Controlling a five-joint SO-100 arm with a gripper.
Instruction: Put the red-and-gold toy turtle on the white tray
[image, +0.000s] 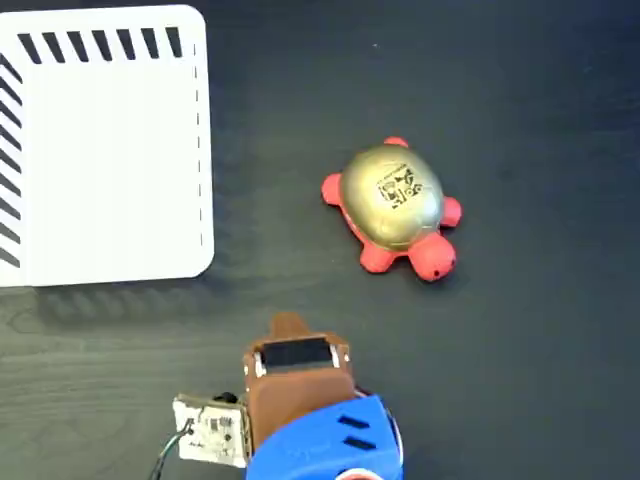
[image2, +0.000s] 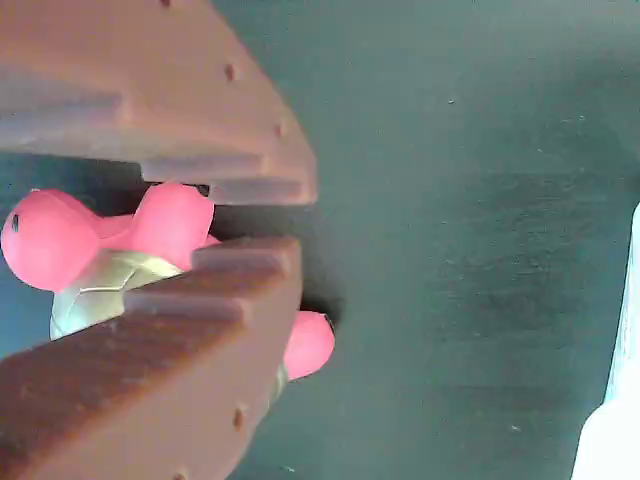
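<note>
The red-and-gold toy turtle (image: 392, 205) sits on the dark table right of centre, its gold shell up and its red head toward the lower right. Away from it at the upper left lies the white tray (image: 100, 150), with nothing on it. My brown gripper (image: 288, 323) is near the bottom edge, below and left of the turtle and not touching it. In the wrist view the gripper (image2: 300, 222) has only a narrow slit between its toothed fingers (image2: 200, 330) and holds nothing. The turtle (image2: 60, 240) shows beyond them, partly hidden.
The arm's blue body (image: 330, 445) and a small circuit board (image: 212, 432) fill the bottom centre. A sliver of the tray (image2: 612, 420) shows at the right edge of the wrist view. Dark tabletop (image: 540, 350) surrounds the turtle.
</note>
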